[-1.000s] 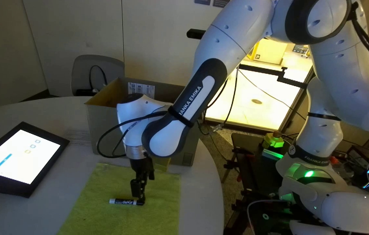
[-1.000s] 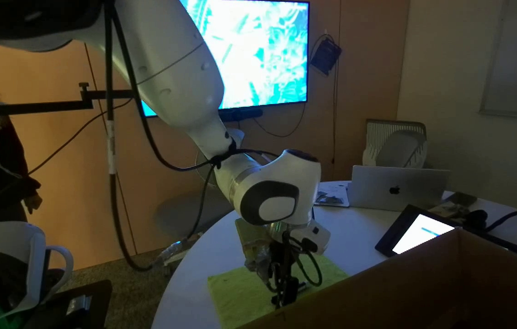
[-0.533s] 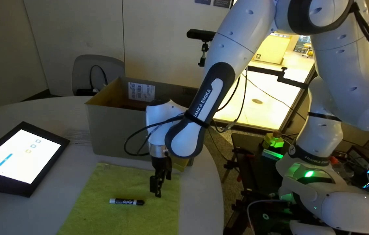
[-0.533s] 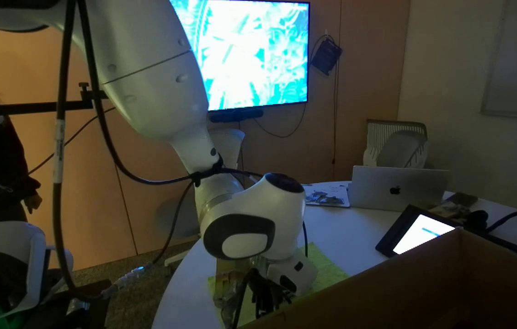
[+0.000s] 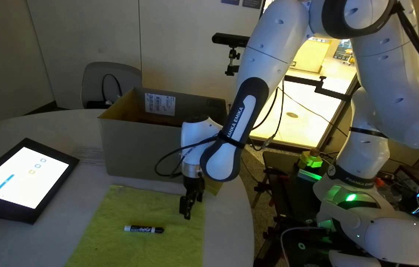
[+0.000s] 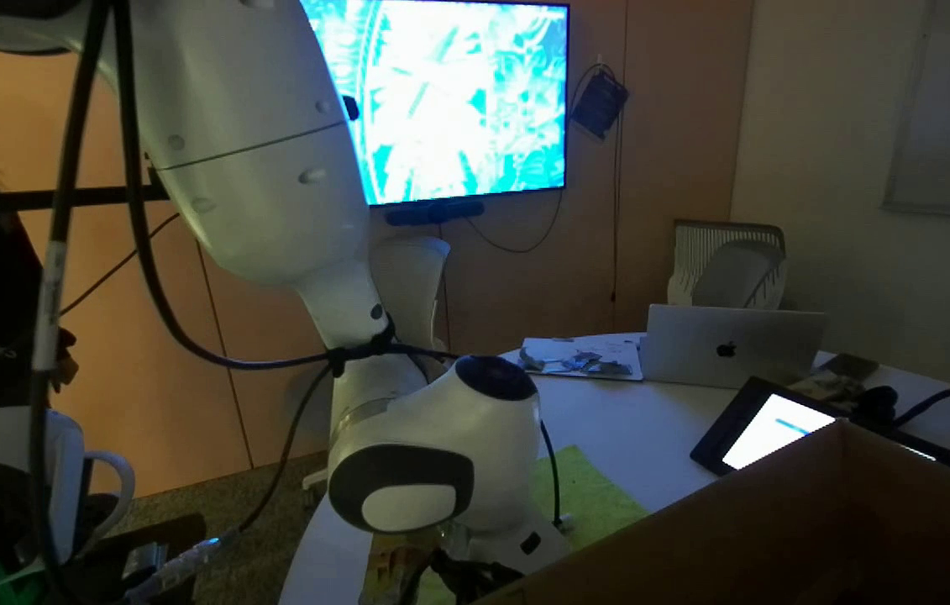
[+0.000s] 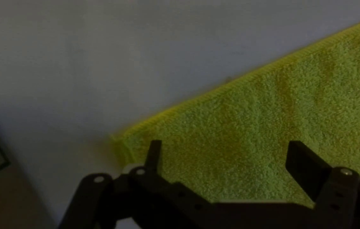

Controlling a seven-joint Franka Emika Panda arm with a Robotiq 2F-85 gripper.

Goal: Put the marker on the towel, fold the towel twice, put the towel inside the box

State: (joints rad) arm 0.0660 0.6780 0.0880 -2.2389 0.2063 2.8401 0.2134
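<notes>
The dark marker (image 5: 143, 229) with a white end lies flat on the yellow-green towel (image 5: 131, 205) in an exterior view. The towel is spread flat on the table and also shows in an exterior view (image 6: 588, 500) and the wrist view (image 7: 262, 111). My gripper (image 5: 191, 207) is above the towel's right part, near the box and apart from the marker. In the wrist view the jaws (image 7: 226, 143) are wide apart, with only towel below them. The brown cardboard box (image 5: 139, 148) stands open beside the towel, and its wall shows in an exterior view (image 6: 735, 538). The marker is out of the wrist view.
A black-framed tablet (image 5: 16, 181) with a lit screen stands on the white round table (image 5: 228, 222), left of the towel. A silver laptop (image 6: 731, 344) and papers (image 6: 579, 357) are farther along the table. A grey chair (image 5: 111, 83) stands behind the box.
My gripper has left the marker's dark end and moved right towards the box-side corner of the towel. The marker stays lying on the towel. The towel and box have not moved.
</notes>
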